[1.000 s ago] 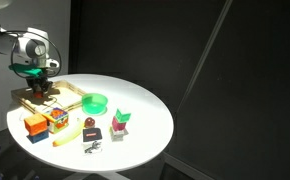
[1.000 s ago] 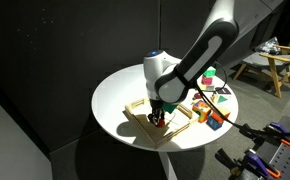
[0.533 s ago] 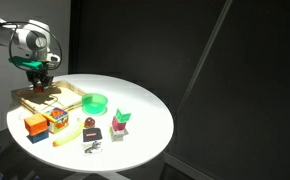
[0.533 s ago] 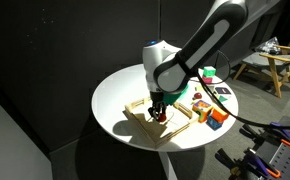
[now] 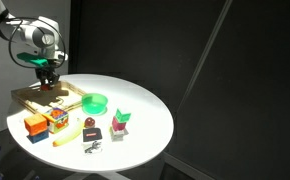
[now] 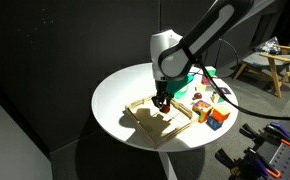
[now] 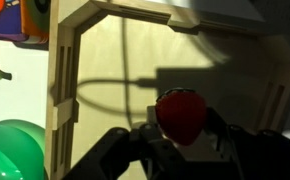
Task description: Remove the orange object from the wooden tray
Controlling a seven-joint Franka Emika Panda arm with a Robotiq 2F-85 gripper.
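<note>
in an exterior view the arm reaches down at the far edge of the round white bench (image 5: 150,115), its gripper (image 5: 50,82) hanging over the wooden tray (image 5: 25,96). the orange object at the tips is too small here to make out. near the tray lie a green bowl (image 5: 95,102), an orange block (image 5: 33,125) and a many-coloured cube (image 5: 56,118) just beside it. a yellow banana-shaped piece (image 5: 70,134) and a pink and green item (image 5: 121,122) lie further out.

in an exterior view from another place, the gripper (image 6: 162,101) points straight down above the wooden tray (image 6: 137,106), clear of its floor, and its shadow falls dark across the boards. something small and dark-red shows at the tips, but not clearly. the orange block (image 6: 217,118) sits beyond the tray on the bench (image 6: 113,100).

in the wrist view the fingers (image 7: 228,135) are closed on the orange object (image 7: 181,110), which looks round, glossy and red. it sits between them at the gripper (image 7: 182,130), held over the inside of the wooden tray (image 7: 65,80). its shadow lies apart from it on the tray floor, so it is off the wood. the green bowl (image 7: 10,150) shows outside the tray's side rail, and the many-coloured cube (image 7: 35,18) shows at the top corner.
</note>
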